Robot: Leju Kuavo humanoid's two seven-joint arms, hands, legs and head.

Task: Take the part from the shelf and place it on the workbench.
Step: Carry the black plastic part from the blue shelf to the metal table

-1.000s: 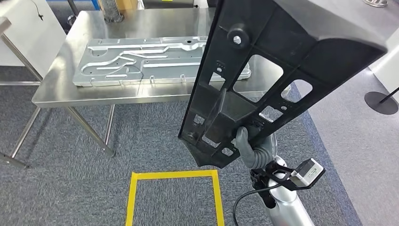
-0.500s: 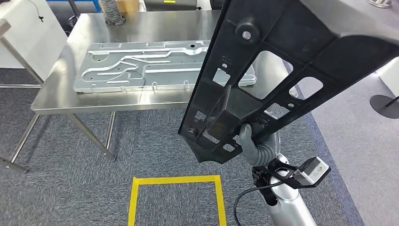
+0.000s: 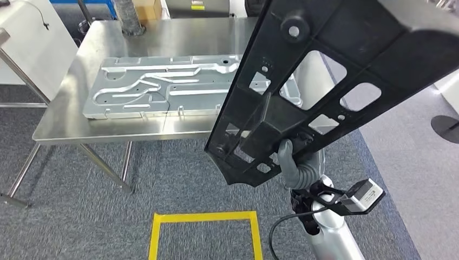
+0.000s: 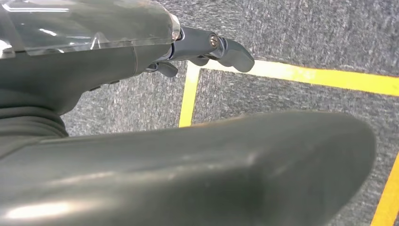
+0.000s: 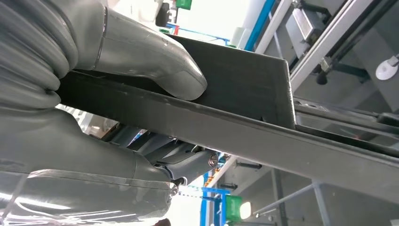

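Head view: the right hand (image 3: pixel 288 157) grips the low end of the black plastic part (image 3: pixel 325 81), held tilted in the air in front of the steel workbench (image 3: pixel 70 122), which carries an aluminium plate (image 3: pixel 162 89). Left wrist view: the left hand (image 4: pixel 207 47) holds nothing, fingers loosely curled over carpet crossed by yellow tape (image 4: pixel 301 75). Right wrist view: thumb (image 5: pixel 155 61) pressed on the part's rib (image 5: pixel 226 122).

Under me grey carpet (image 3: pixel 81 216) with a yellow tape square (image 3: pixel 204 218); ahead a steel table (image 3: pixel 65 119); perhaps shelving (image 5: pixel 329 52) behind.
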